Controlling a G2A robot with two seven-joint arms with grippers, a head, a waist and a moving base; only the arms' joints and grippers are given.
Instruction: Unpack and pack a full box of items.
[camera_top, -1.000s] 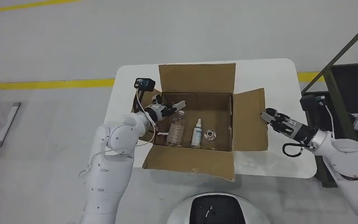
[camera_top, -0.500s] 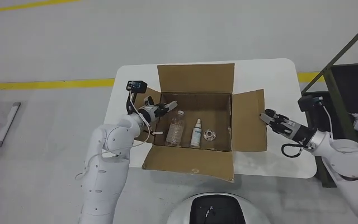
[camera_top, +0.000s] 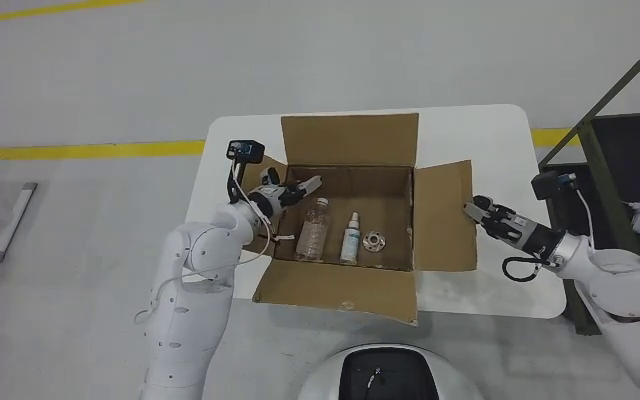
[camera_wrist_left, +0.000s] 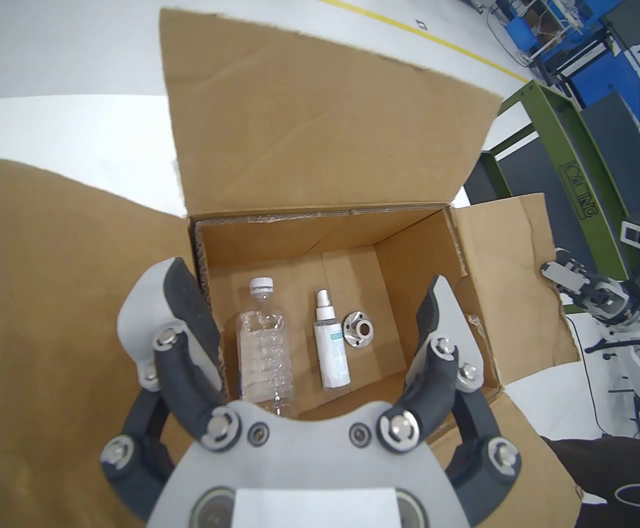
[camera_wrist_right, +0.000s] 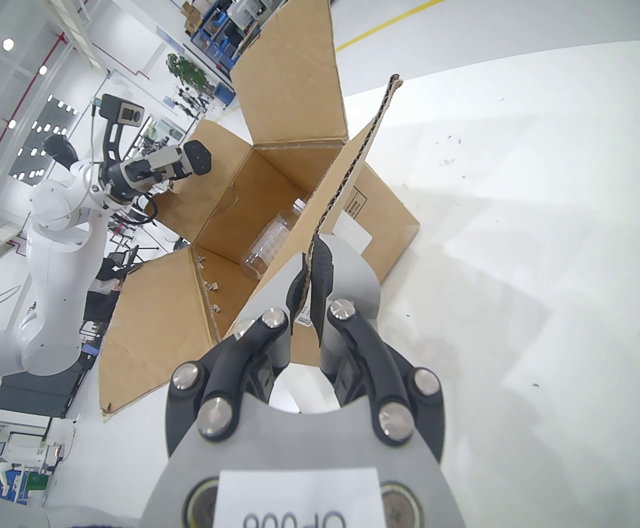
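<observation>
white table (camera_top: 480, 130), grey floor (camera_top: 300, 50) (yellow line (camera_top: 100, 150)); box (camera_top: 350, 138) open; left gripper (camera_wrist_left: 307, 285) spread; right gripper (camera_wrist_right: 312, 265) pinching flap (camera_top: 445, 215).

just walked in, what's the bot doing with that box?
The right gripper is shut on the edge of the right flap of the open cardboard box. The left gripper hovers open over the box's left side. A clear bottle, a spray bottle and a metal flange lie inside.
</observation>
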